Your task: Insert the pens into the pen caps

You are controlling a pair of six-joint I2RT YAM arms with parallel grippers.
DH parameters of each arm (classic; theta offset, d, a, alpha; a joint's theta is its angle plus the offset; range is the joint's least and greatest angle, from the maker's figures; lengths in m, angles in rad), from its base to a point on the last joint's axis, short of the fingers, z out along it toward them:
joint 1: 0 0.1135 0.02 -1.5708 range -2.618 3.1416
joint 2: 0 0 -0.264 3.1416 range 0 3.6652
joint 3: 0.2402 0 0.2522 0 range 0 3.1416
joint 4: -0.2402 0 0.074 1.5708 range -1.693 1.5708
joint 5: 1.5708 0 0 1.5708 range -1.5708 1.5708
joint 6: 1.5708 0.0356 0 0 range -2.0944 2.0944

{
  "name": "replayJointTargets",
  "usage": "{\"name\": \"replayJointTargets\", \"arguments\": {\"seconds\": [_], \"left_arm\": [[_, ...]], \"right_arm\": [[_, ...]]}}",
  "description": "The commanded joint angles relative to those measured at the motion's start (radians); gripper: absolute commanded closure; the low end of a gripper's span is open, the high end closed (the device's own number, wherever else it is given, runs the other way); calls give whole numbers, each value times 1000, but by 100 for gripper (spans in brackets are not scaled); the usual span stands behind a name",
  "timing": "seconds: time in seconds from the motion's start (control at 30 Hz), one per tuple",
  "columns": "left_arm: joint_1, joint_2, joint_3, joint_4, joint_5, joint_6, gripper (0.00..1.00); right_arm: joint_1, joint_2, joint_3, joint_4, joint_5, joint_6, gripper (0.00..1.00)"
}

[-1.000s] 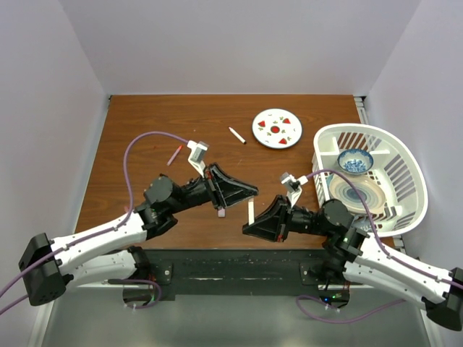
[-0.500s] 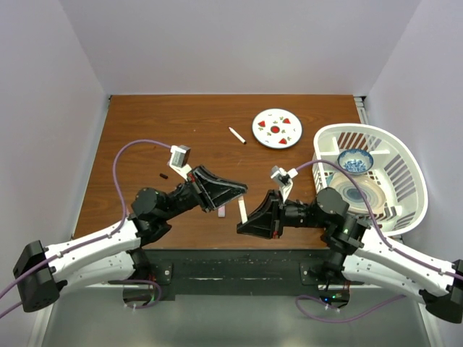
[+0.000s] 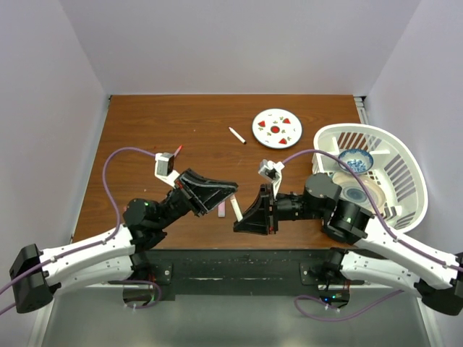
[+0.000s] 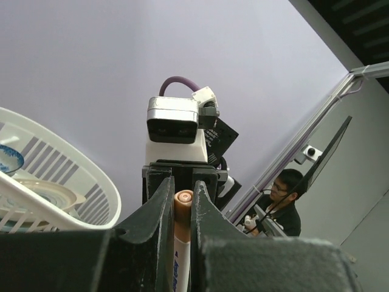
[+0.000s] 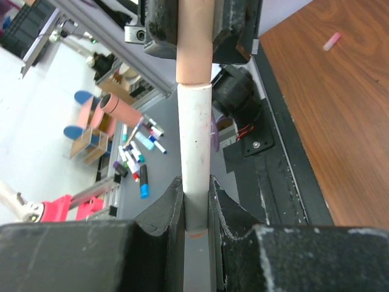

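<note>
Left gripper point(image 4: 181, 207) clamped on pink cap point(image 5: 194, 42), right gripper point(image 5: 196, 198) gripping white pen point(image 5: 194, 134), pen tip hidden within cap

We record bright, even overhead light in the top view: the table point(image 3: 145, 130) shows soft shadows beneath the arms and a faint sheen. In the wrist views, the left gripper point(image 4: 181, 193) and right gripper point(image 5: 194, 182) appear dark, near-silhouetted. The marker point(image 5: 194, 121) is sharp and the background softer.
</note>
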Motion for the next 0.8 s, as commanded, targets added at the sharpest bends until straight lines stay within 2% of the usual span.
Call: {"name": "replayJointTargets", "arguments": {"seconds": [0.0, 0.1, 0.3, 0.47, 0.57, 0.77], "left_arm": [[-99, 45, -114, -182, 351, 24, 100], [-108, 64, -91, -200, 387, 50, 100], [-135, 79, -54, -317, 379, 127, 100], [-135, 74, -73, -280, 433, 76, 100], [-135, 97, -67, -285, 477, 46, 100], [-135, 64, -35, -490, 479, 85, 100]], "right_arm": [[-41, 27, 171, 424, 208, 18, 100], [-39, 59, 205, 463, 178, 52, 100], [-41, 97, 307, 405, 222, 17, 100], [-41, 102, 393, 285, 241, -119, 100], [-39, 151, 459, 207, 153, -201, 100], [-41, 157, 520, 81, 179, -299, 100]]}}
